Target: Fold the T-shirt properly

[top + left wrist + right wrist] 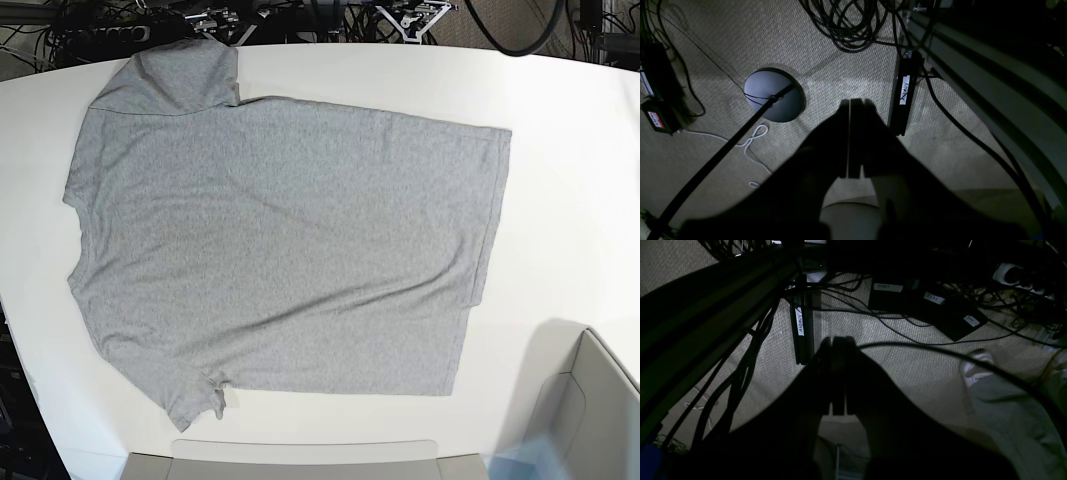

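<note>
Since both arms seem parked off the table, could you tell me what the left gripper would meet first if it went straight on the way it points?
Probably the carpet: the left gripper, fingers together, points at bare floor between the round base and the labelled black bar. Depth is unclear.

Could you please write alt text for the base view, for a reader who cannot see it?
A heather-grey T-shirt lies spread flat, plain side up, on a white table, its hem toward the right and sleeves at the left. Neither arm appears.
</note>
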Tool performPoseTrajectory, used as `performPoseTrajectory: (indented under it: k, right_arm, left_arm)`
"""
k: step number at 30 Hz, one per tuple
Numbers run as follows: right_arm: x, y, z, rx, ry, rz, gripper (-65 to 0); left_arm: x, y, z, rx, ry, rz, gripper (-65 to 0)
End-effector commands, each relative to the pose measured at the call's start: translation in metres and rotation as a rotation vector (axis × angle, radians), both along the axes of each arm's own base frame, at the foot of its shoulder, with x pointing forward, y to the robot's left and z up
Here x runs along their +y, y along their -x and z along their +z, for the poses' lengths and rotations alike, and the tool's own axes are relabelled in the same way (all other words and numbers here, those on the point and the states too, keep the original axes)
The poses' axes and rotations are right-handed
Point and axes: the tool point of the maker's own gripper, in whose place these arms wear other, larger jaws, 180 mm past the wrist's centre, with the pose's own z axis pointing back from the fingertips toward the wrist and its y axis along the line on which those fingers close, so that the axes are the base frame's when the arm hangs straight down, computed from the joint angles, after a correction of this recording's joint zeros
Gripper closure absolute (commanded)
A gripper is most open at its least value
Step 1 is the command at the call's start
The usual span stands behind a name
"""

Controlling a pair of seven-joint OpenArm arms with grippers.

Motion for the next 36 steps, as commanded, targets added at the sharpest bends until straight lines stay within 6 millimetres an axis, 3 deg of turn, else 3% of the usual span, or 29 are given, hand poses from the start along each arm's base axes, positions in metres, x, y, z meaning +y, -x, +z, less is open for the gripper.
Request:
performPoseTrajectory:
  k: [1,20,24,28,36]
  right_arm:
    - [0.0,-0.003,0.0,-0.005,-0.007,0.003,-0.4]
    - [-0.005,-0.002,0.0,-0.005,0.001,0.007,-0.4]
    - [-0.027,0.001,0.001,0.001,0.033,-0.004,-0.3]
    - [-0.036,0.021,0.001,0.005,0.044,-0.056,-0.3]
    - [-0.07,0.067,0.016,-0.219,0.091,-0.122,-0.3]
  left_arm:
    - [0.002,0.0,0.0,0.001,-0.008,0.001,0.0]
    - [0.002,0.0,0.0,0.001,-0.007,-0.002,0.0]
    - [0.003,0.001,0.0,-0.001,-0.011,0.006,0.0]
    - [0.003,-0.005,0.001,-0.068,-0.013,0.003,0.0]
    - [0.003,0.037,0.027,-0.358,-0.023,-0.049,0.0]
